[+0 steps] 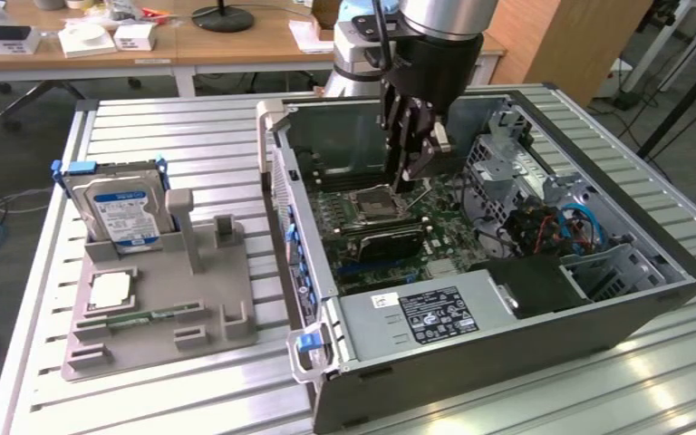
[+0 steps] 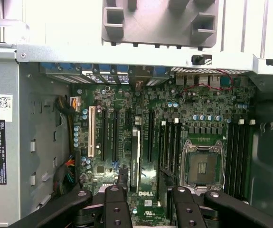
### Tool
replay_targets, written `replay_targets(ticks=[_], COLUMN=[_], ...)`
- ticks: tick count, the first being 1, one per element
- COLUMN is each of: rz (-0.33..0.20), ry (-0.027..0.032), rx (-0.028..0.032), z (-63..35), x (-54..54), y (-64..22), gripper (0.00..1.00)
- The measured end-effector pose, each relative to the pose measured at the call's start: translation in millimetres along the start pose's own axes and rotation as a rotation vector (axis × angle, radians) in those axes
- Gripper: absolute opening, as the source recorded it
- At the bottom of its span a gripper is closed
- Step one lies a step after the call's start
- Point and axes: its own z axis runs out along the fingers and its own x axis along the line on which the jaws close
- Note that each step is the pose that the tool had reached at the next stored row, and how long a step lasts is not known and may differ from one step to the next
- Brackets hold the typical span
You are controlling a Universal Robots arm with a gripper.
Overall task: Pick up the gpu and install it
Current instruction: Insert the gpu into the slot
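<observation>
Gpu point(image 2: 135, 156) stands on edge in a motherboard point(image 2: 198, 118) slot, apparently seated; the hand point(image 2: 143, 179) hovers released, straddling it.

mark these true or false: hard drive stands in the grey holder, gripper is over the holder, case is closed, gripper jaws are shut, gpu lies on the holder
1. The hard drive stands upright in the grey holder. True.
2. The gripper is over the holder. False: it is inside the computer case, above the motherboard.
3. The case is closed. False: its side is open and the board is exposed.
4. The gripper jaws are shut. False: they stand wide apart.
5. The gpu lies on the holder. False: it stands on edge among the motherboard slots, below the gripper.
</observation>
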Motion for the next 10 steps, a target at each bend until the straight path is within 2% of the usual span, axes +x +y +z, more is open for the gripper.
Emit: replay_targets(ticks=[10], rz=[0.0], ry=[0.0], rx=[0.0], z=[0.0], x=[0.0], y=[0.0], gripper=[0.38])
